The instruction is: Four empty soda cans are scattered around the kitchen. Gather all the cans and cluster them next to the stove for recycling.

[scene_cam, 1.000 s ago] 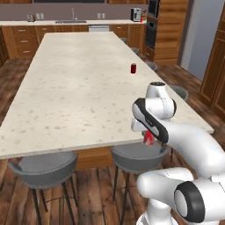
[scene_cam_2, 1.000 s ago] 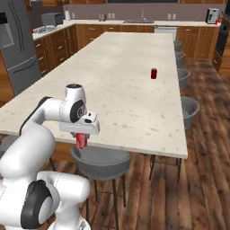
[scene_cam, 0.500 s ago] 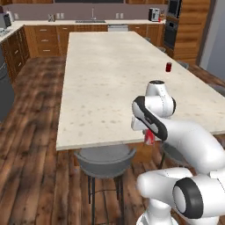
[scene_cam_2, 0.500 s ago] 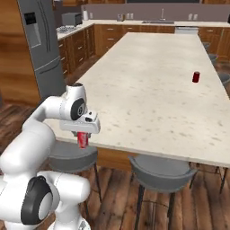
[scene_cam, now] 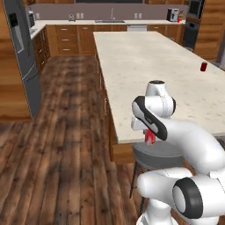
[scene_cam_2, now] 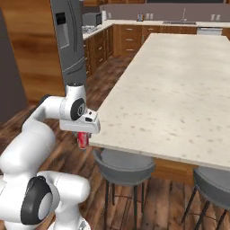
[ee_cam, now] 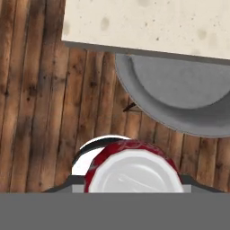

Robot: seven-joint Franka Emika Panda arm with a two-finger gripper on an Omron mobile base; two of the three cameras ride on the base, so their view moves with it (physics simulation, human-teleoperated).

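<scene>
My gripper [scene_cam_2: 82,136] hangs off the near corner of the island, shut on a red soda can [scene_cam_2: 82,139] that it holds upright above the wood floor. The left base view shows this can [scene_cam: 150,137] under the hand, just outside the counter's edge. In the hand view its silvery end [ee_cam: 134,172] faces the camera, with the floor below it. A second soda can [scene_cam: 203,67] stands far off on the island's right side. The stove [scene_cam_2: 89,29] shows small on the far left counter, past the fridge.
The pale stone island [scene_cam_2: 179,85] stretches ahead to the right. Grey stools [scene_cam_2: 123,164] [scene_cam: 159,152] stand tucked under its near edge, one right beside the held can. A tall fridge [scene_cam_2: 67,40] stands at the left. Open wood floor [scene_cam: 66,132] runs along the island's left side.
The whole scene has slid to the right in both base views, so the base has moved leftward along the island. The can stays in my gripper in the same pose.
</scene>
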